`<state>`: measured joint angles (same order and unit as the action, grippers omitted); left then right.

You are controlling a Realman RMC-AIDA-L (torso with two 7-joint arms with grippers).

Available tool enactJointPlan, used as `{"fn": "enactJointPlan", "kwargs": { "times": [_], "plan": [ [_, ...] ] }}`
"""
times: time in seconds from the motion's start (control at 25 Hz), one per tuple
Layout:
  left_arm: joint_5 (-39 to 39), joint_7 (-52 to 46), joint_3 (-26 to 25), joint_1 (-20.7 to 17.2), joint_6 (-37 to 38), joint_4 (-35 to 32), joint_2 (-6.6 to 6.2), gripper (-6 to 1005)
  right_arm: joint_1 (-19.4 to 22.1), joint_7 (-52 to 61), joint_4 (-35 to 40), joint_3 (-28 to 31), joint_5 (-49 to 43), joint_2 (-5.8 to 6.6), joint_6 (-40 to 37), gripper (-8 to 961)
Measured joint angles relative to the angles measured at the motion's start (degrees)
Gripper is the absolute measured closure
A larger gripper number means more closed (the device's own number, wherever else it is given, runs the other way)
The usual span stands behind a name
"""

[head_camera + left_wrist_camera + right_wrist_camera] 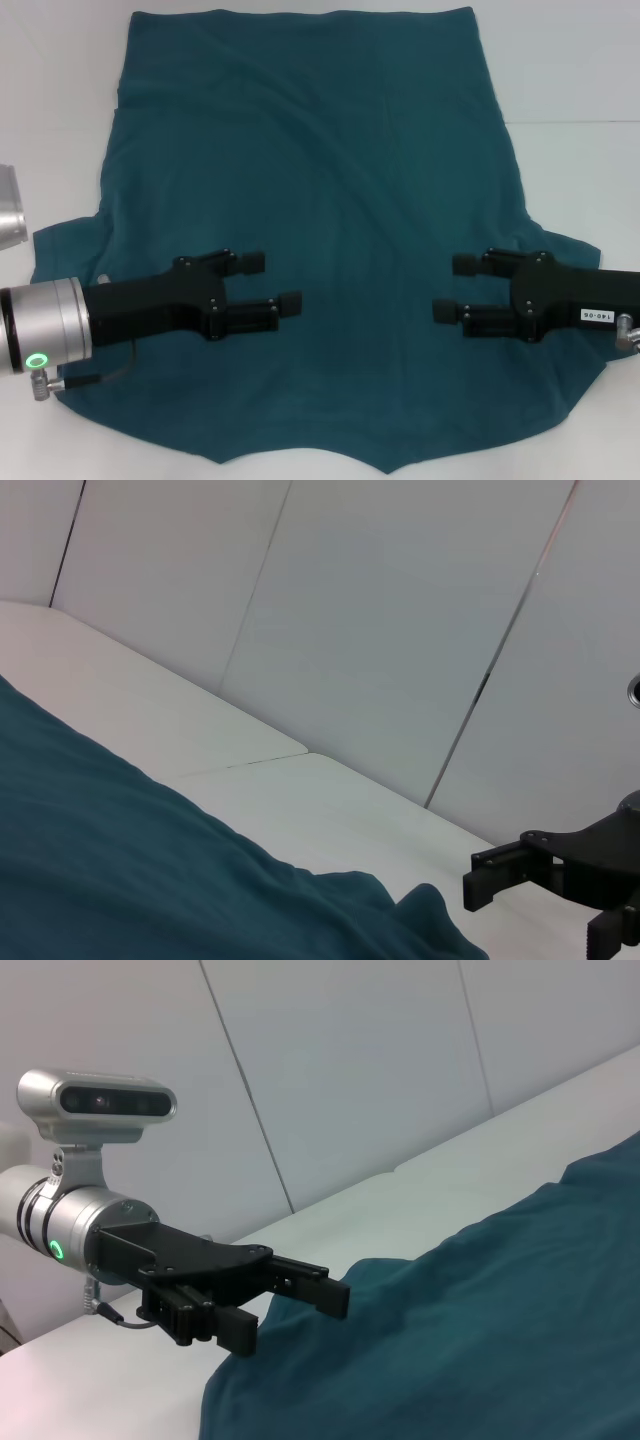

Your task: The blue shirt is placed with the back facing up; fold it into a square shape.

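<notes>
while i watched from the remote station, the blue shirt (330, 230) lay spread flat on the white table (580, 150), plain back up, its hem at the far edge and its collar end nearest the robot, with one short sleeve reaching out to each side. from the head view i saw the left gripper (272, 282) poised over the near-left part of the cloth, beside the left sleeve, its two black fingers (245, 262) spread apart and holding nothing. the right gripper (449, 288) mirrored it over the near-right part, by the right sleeve, its fingers (470, 264) likewise parted and empty. the two pointed toward each other, well apart, with bare teal fabric between them. i could not tell whether either touched the cloth. the right wrist view showed the left gripper (300, 1315) above the sleeve's edge, a silver camera (97, 1104) mounted on its wrist. soft wrinkles ran across the shirt. grey wall panels (400, 630) stood behind the table.
</notes>
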<state>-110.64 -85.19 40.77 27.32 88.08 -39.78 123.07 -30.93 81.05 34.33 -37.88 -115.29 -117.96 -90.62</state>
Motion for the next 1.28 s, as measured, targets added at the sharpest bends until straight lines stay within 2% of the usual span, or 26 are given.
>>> {"fn": "enactJointPlan", "kwargs": {
  "times": [0.56, 0.84, 0.92, 1.28],
  "plan": [
    [0.0, -0.1, -0.4, 0.2, 0.3, 0.0, -0.03, 79, 0.0, 0.0, 0.0, 0.3, 0.2, -0.23, 0.0, 59],
    [0.0, -2.8, -4.5, 0.0, -1.5, 0.0, -0.09, 79, -0.4, 0.5, 0.0, 0.8, 0.5, -0.25, 0.1, 59],
    [0.0, -5.9, -7.2, -0.7, -4.4, 0.0, -0.24, 79, -0.5, 1.1, 0.1, 0.8, 0.6, -0.37, 0.1, 59],
    [-0.4, -12.5, -13.2, -3.5, -12.3, -0.4, -0.2, 79, -0.9, 2.9, 0.4, 0.8, 1.2, -0.63, 0.2, 60]
  ]
}}
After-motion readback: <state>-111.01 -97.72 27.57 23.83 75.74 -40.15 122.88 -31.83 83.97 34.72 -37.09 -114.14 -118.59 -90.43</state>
